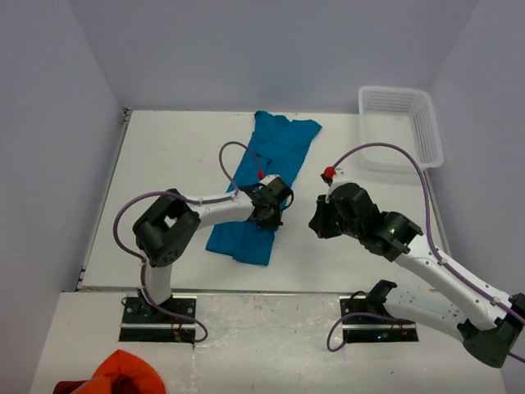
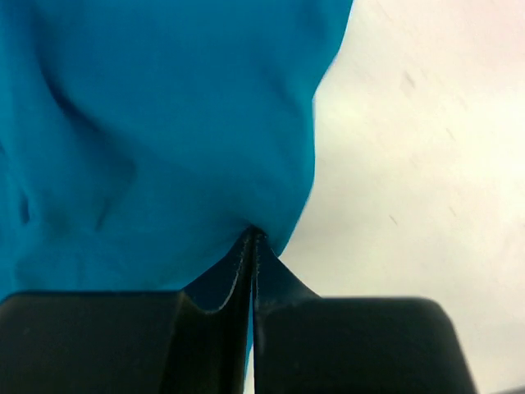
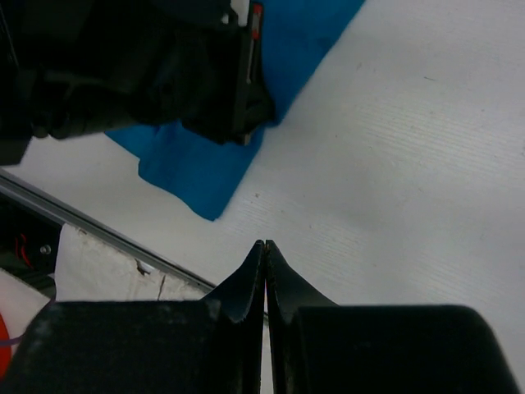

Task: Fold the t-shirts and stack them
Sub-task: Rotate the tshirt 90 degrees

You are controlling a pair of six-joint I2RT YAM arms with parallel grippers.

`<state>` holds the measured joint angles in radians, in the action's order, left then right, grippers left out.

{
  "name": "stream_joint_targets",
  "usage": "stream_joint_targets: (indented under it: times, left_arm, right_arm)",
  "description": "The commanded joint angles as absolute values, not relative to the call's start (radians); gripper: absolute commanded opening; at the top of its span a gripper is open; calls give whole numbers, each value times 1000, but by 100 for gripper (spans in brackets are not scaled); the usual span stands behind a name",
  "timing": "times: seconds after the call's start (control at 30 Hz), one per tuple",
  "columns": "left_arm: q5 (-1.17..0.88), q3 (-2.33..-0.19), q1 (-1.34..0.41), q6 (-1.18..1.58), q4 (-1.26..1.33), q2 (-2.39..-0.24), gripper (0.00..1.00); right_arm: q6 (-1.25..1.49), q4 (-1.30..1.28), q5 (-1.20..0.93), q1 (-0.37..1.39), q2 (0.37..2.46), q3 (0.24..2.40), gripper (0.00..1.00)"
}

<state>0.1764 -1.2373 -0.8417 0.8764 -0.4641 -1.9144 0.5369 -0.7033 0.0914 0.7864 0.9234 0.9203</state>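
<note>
Top external: one teal t-shirt (image 1: 277, 144), its edge pinched in the left hand (image 1: 269, 218); the right hand (image 1: 317, 224) closed on nothing.

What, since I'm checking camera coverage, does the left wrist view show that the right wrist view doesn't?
Only the left wrist view: the left gripper seen close up, its tips pinching the edge of the t-shirt. Only the right wrist view: the right gripper, shut on nothing above the table, and the left arm from outside. Both: the t-shirt and the table.
</note>
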Motion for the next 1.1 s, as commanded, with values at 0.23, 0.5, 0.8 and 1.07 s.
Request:
stream_joint_targets:
  times: [0.23,0.5,0.8,1.07]
  left_arm:
    - [97,-1293,-1061,925,-489,-1925,0]
    - [251,-1452,-1036,652,-551,-1803,0]
    - [85,-1662,-709,341,-517,-1854,0]
    - [-263,-1942,-580,161,-497,-2205,0]
  right_arm:
    - [568,-736,170,792,948,1022,0]
    - [594,-756,230,792,994,1025,14]
    - [626,-804,348,790,1060,1080,55]
    - [630,-744,377,776,1130,1048,0]
